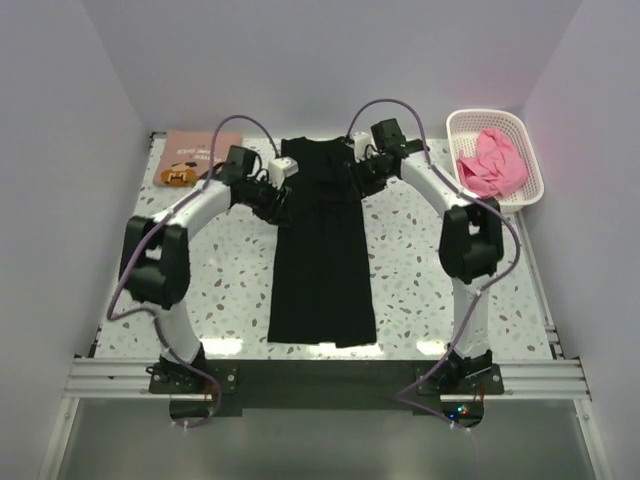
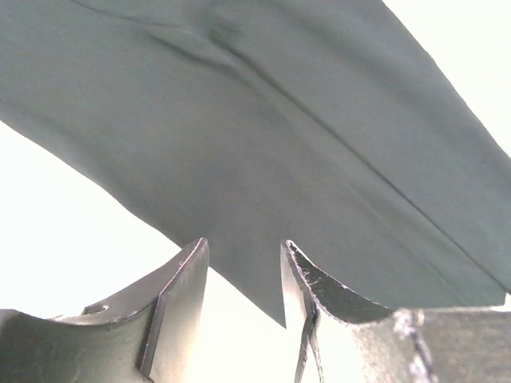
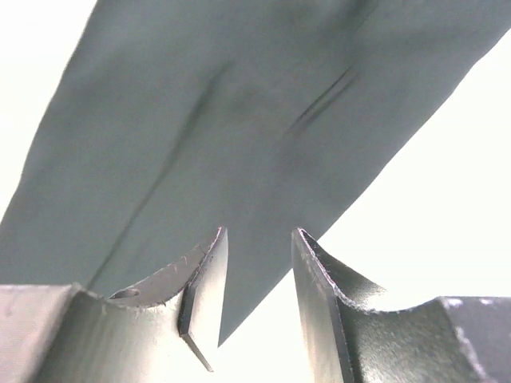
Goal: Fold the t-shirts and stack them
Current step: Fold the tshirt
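White lattice basket (image 1: 534,166), speckled table (image 1: 420,280)

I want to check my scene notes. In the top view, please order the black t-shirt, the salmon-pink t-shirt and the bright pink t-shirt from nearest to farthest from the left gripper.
1. Black t-shirt, table middle, right at the left gripper.
2. Salmon-pink t-shirt, far-left corner.
3. Bright pink t-shirt, in the far-right basket.

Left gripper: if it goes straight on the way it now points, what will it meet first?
Most likely the black t-shirt. In the left wrist view the cloth fills the space just ahead of the left gripper, whose jaws stand apart; how far off it lies is unclear.
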Robot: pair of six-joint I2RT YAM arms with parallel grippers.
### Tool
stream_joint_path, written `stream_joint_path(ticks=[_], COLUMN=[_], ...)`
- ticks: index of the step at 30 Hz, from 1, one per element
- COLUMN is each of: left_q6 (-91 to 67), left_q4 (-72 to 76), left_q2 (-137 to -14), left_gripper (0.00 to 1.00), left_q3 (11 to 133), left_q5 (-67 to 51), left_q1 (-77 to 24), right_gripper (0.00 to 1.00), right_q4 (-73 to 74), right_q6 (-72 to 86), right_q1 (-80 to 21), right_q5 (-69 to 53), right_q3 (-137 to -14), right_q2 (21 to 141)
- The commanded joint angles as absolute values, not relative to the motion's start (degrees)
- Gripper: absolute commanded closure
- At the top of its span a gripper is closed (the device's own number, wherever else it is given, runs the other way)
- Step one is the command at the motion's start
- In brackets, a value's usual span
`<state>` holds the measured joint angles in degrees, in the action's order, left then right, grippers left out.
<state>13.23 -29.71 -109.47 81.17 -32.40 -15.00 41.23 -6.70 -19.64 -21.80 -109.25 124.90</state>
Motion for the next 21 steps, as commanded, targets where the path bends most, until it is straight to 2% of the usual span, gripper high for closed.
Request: stream_joint_path(ticks=[1, 6, 10, 14, 18, 21], left_q6=[16.8, 33.6, 41.1, 49.6, 53.3, 55.8], left_q4=[-28.6, -27.7, -21.9, -18.5, -7.2, -1.2], left_q2=[-96.7, -79.1, -63.7, -50.7, -43.3, -45.5], left_gripper=[0.53, 0.52, 0.5, 0.49, 0.53, 0.6], left_q3=[69.7, 51.3, 39.7, 31.9, 21.8, 19.2], left_q5=[-40.8, -50.3, -50.0, -49.1, -41.6, -36.5], left_q1=[-14.9, -15.6, -19.2, -24.8, -39.8, -49.4], right_gripper=[0.58, 0.59, 0.58, 0.57, 0.58, 0.59], right_q4=[47.8, 51.4, 49.7, 49.0, 52.2, 54.7], right_q6=[-5.7, -7.6, -4.9, -3.6, -6.8, -10.0], right_q1=[-21.0, -28.2, -33.7, -36.5, -36.9, -36.1], right_q5=[-30.1, -30.8, -30.8, -31.4, -31.7, -31.9], right_q3=[-98.9, -82.4, -75.2, -73.4, -73.5, -73.7], right_q2=[108.9, 99.4, 96.5, 98.4, 101.0, 100.1])
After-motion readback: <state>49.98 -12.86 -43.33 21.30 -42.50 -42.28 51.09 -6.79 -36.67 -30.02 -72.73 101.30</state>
